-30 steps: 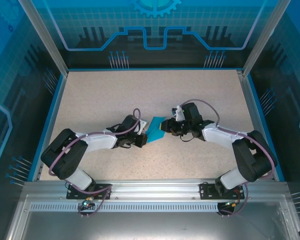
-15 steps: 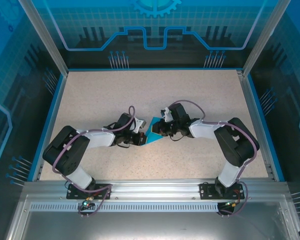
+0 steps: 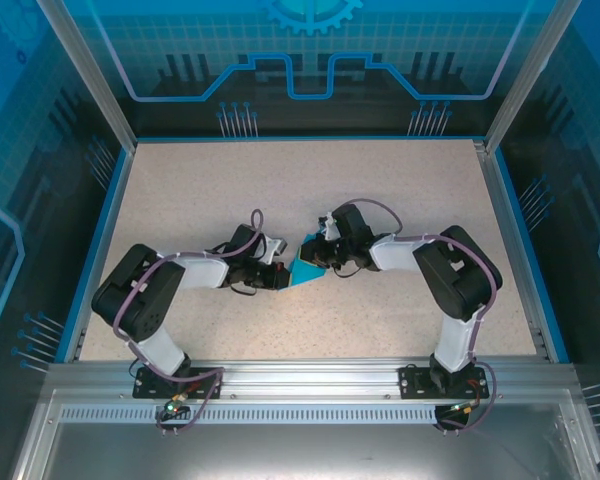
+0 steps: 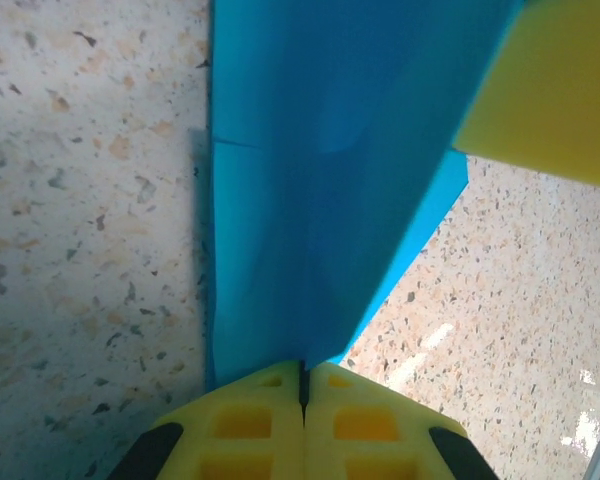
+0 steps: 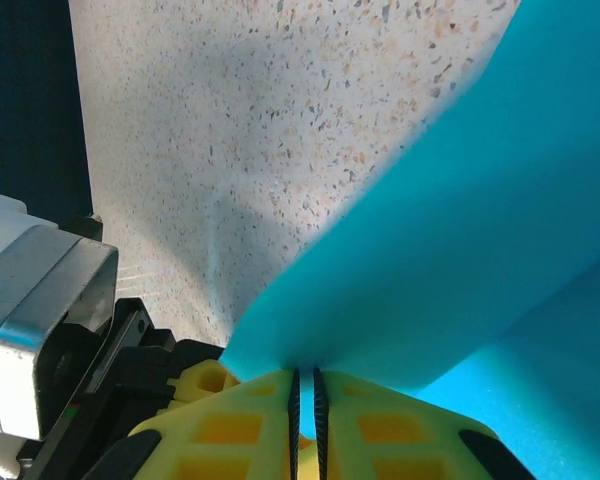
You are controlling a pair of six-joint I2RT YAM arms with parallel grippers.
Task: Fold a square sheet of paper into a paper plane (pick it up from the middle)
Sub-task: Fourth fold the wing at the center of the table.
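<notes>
Both arms are bent low over the tabletop [image 3: 400, 180], each elbow pushed out toward its own side edge and each forearm running inward, almost level, so that the two hands meet near the middle of the tabletop, a little closer to the near edge than to the far one.

The left hand [image 3: 278, 277] comes from the left side. In its wrist view the yellow pads [image 4: 260, 430] are pressed together with no gap, and the teal-blue paper [image 4: 320, 200] comes straight out of the seam between them – the hand is closed on the paper. The paper spreads away from the pads in folded layers, with a crease running along its length, and its lower layer lies on the speckled surface.

The right hand [image 3: 317, 257] comes from the right side and faces the left hand. In its wrist view only a thin slit stands between its pads, and an edge of the paper is pinched at that slit – a narrow grip on the same paper. The dark body of the left hand sits just beside it at the lower left of that view.

From above, the paper shows as a small teal shape between the two hands, touching both. Open tabletop surrounds the hands toward the far edge and both side edges, where a blue rim borders it.
</notes>
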